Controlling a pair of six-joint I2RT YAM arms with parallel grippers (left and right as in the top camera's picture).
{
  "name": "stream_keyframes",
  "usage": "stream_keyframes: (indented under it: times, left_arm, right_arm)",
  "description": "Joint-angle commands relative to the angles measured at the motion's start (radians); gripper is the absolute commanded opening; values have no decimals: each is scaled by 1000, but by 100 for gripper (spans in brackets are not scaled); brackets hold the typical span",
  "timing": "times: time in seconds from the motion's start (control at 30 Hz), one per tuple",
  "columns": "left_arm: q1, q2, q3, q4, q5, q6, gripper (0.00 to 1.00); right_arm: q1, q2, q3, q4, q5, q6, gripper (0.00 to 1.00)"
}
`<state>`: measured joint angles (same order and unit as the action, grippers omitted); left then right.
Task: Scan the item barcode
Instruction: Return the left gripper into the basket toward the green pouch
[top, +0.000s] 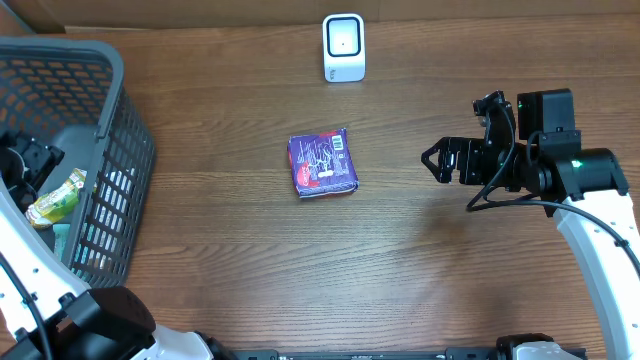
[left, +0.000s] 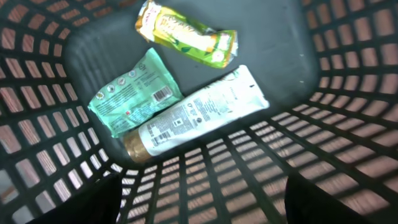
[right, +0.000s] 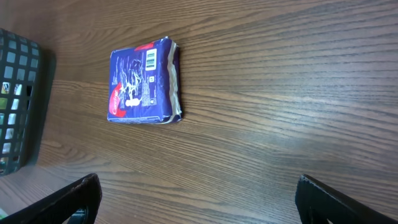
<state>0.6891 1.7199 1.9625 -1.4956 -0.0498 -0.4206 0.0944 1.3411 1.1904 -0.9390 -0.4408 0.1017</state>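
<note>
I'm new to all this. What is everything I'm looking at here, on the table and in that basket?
table: one, brown wood, under everything
scanner: one, white, far edge of the table
purple packet: one, purple, barcode up, mid-table
basket: one, grey mesh, left end
yellow-green packet: one, inside the basket
mint pouch: one, green, in the basket, against the tube
tube: one, white with gold cap, in the basket
left tool: one, black, open, inside the basket
right tool: one, black, open, right of the purple packet

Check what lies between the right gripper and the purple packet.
Only bare wooden table; the overhead view shows nothing between the right gripper and the purple packet.
</note>
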Motion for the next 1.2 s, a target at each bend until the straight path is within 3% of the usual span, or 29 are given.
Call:
stream_keyframes:
  times: [0.0, 0.17, 0.27, 0.5, 0.73, 1.0, 1.17]
  left_arm:
    - [11, 6, -71, 41, -18, 0, 75]
    - [11, 8, -186, 146, -21, 6, 75]
    - [11, 8, -259, 232, 21, 80, 74]
    - [11, 13, -436, 500, 24, 107, 77]
    - [11, 79, -463, 678, 9, 112, 80]
    - [11, 270, -463, 704, -90, -180, 81]
    - [11, 316, -463, 763, -117, -212, 85]
  right_arm:
    - [8, -3, 20, -2, -6, 2, 100]
    - [8, -3, 20, -2, -6, 2, 100]
    - [8, -3, 20, -2, -6, 2, 100]
    - [8, -3, 20, -2, -6, 2, 100]
    - [8, -3, 20, -2, -6, 2, 100]
    - [8, -3, 20, -7, -6, 2, 100]
    - [8, -3, 20, -18, -6, 2, 100]
